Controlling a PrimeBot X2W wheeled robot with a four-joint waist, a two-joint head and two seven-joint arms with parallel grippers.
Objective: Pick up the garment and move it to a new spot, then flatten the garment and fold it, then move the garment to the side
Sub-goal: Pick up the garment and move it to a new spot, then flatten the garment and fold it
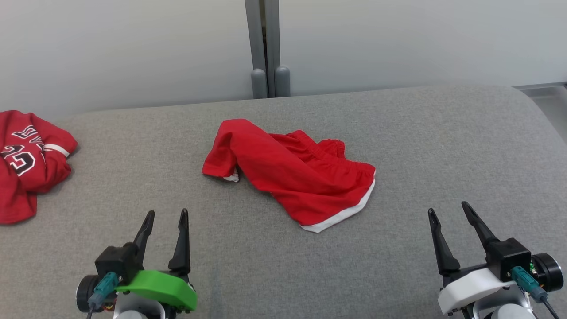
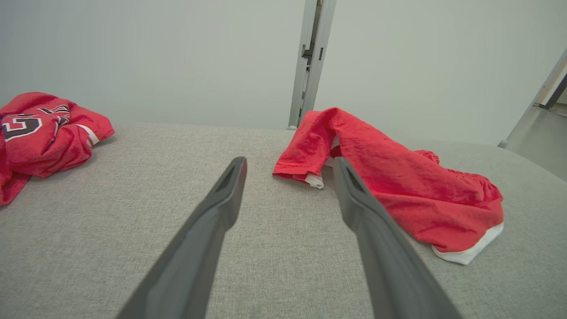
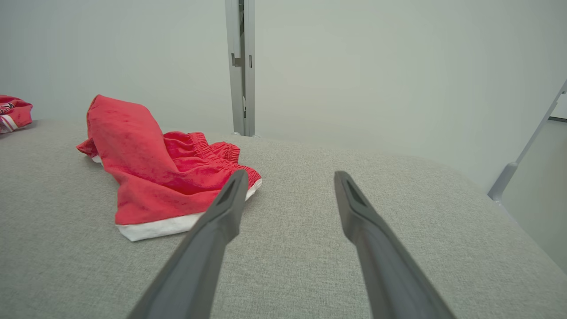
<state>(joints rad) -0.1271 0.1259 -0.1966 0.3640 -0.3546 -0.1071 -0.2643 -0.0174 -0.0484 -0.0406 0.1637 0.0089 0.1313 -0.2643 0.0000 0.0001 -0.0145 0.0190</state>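
The garment (image 1: pixel 292 170), red shorts with a white hem, lies crumpled in the middle of the grey padded surface (image 1: pixel 283 266). It shows ahead and right of the fingers in the left wrist view (image 2: pixel 390 177), and ahead to the left in the right wrist view (image 3: pixel 155 173). My left gripper (image 1: pixel 167 215) stands open at the lower left, short of the shorts, nothing between its fingers. At the lower right my right gripper (image 1: pixel 447 208) is open too, empty and apart from the cloth.
A second red garment with lettering (image 1: pixel 26 164) lies bunched at the surface's left edge (image 2: pixel 40 133). A grey post (image 1: pixel 266 48) rises against the pale wall behind. The surface's right side drops off toward a floor (image 1: pixel 551 104).
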